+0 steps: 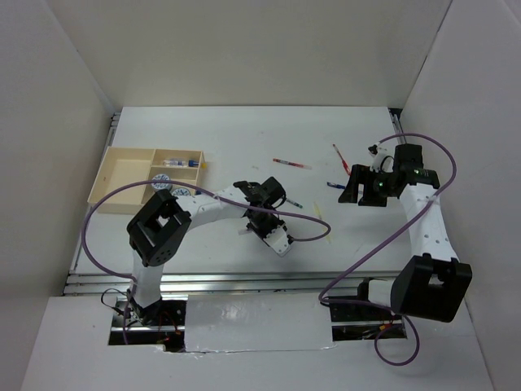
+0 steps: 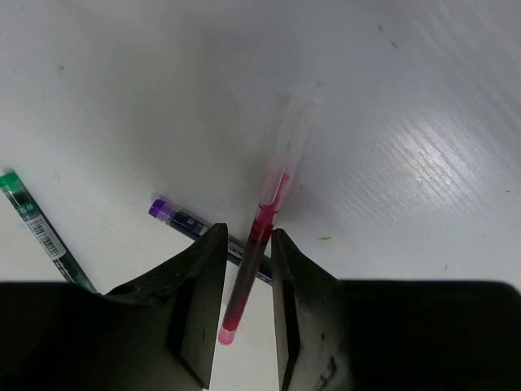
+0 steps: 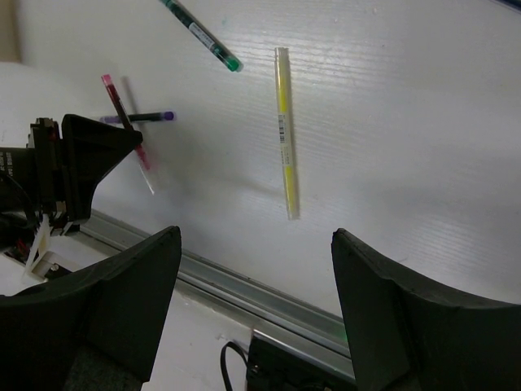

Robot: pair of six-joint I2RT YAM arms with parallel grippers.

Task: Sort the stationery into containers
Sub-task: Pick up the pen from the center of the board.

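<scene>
Left tool (image 2: 247,238): fingers set close on either side of the red pen (image 2: 264,212), near the middle of the desk. Cannot tell whether they are actually pinching it.
Right tool (image 3: 252,244): spread wide, empty.
Risks:
- Pen sits slantwise in the gap, so closing may twist it out.
- It crosses the purple-capped pen (image 2: 175,216), which could get dragged.
- Grip looks off-centre. The pen may droop on the way to the tray (image 1: 122,167) at the far left corner.

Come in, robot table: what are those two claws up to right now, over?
Left gripper closing on red pen. Right gripper open, empty, yellow pen in front. Purple-capped pen lies crosswise under the red pen.
</scene>
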